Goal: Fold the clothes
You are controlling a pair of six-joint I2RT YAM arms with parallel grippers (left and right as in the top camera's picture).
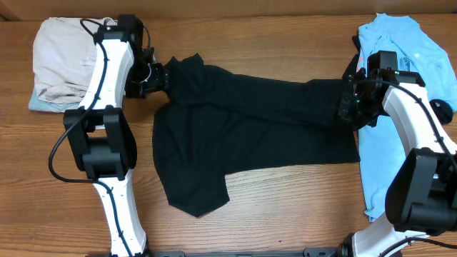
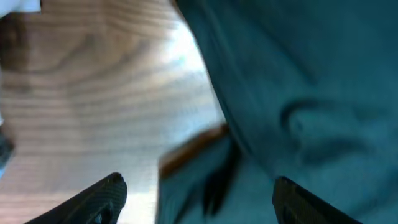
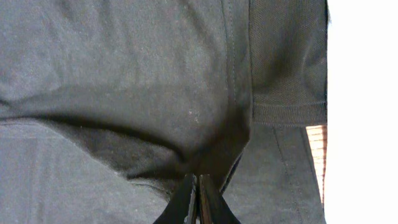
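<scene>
At opposite ends of the black shirt, left hand gapes apart, right hand clamps its fabric.

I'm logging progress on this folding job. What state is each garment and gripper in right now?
black shirt: stretched across the table, creased, not neatly folded.
light blue shirt: spread out at the right side, unfolded.
beige clothes pile: folded, stacked at the left side.
left gripper: open, at the black shirt's left end.
right gripper: shut on the black shirt's fabric.
</scene>
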